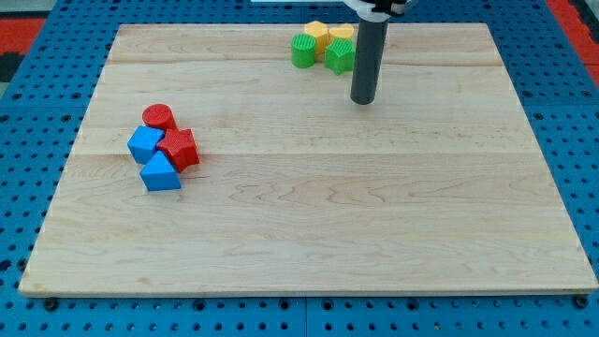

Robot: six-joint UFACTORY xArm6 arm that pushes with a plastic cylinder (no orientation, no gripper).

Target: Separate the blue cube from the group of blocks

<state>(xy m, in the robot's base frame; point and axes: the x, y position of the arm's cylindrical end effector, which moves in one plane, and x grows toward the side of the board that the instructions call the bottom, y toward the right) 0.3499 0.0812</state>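
Note:
A blue cube lies at the view's left of the wooden board. It touches a red cylinder above it, a red star-shaped block to its right and a blue triangular block below it. My tip stands on the board near the view's top, far to the right of this group and just below a cluster of green and yellow blocks.
Near the board's top edge sit a green cylinder, a green block, a yellow block and a second yellow block, partly hidden by the rod. Blue pegboard surrounds the board.

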